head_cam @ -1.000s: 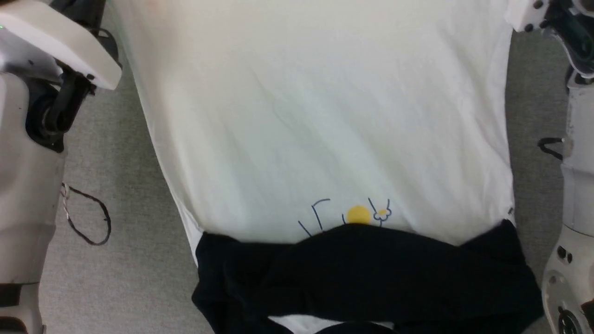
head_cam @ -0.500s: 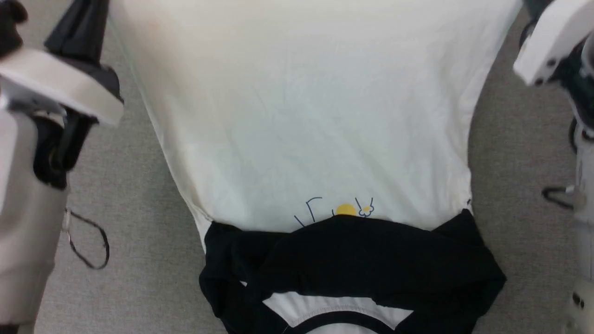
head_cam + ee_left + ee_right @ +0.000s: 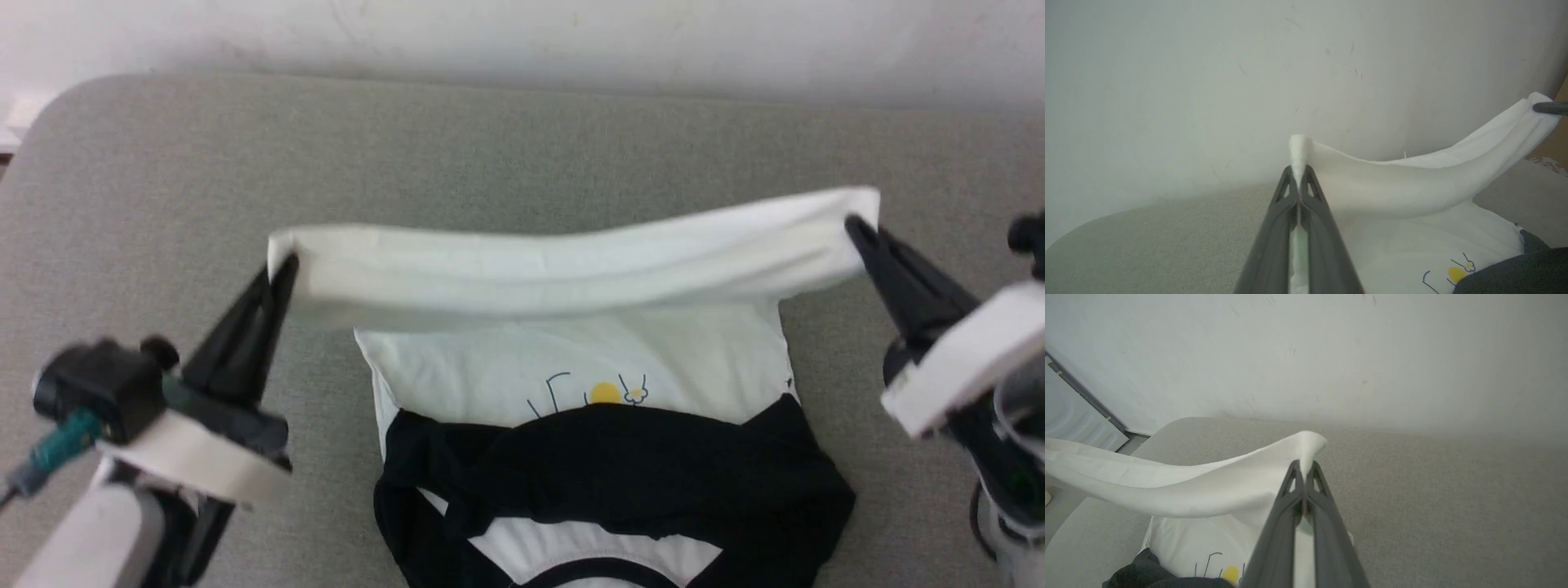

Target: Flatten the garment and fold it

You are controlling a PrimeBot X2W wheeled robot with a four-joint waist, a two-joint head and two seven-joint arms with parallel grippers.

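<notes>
**Garment mid-fold on the grey table.** The shirt lies flat with its collar end toward the robot. The 2 black sleeves are already turned in across the chest, overlapping and touching the lower edge of the yellow circle of the print. The left fingers and right fingers are each pinched tight on 1 corner of the hem. The hem hangs between them as a slightly sagging white band, raised clear of the table over the shirt's white body. Judged from this layout, flattening and the sleeve folds are done, while the hem-to-collar fold is under way and not yet laid. Left to do: carry the hem over the sleeves, lay it square, let go, and perhaps make 1 more fold. The sleeve layer looks rumpled and may want smoothing.
</notes>
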